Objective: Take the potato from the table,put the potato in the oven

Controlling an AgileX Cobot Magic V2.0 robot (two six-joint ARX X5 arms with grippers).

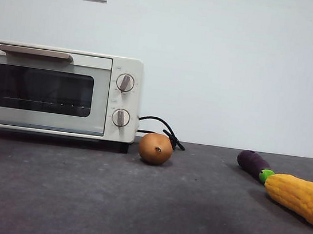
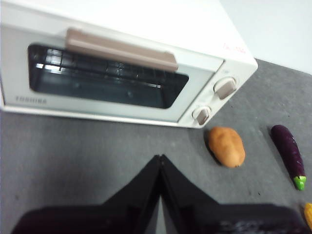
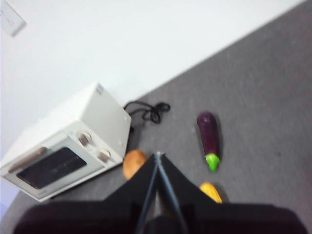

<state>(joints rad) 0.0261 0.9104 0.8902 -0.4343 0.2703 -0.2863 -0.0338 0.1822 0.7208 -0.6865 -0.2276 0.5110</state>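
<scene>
Beside the cream-white boxy oven [image 1: 56, 89], door shut, sits the orange-brown potato [image 1: 156, 148]; both claws, left [image 2: 160, 158] and right [image 3: 157, 155], pinched closed, need opening first.

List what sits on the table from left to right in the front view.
oven → potato → eggplant → corn, all on the table.

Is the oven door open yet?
No, in the front view the oven door sits flush and closed, and the potato is on the table.
</scene>
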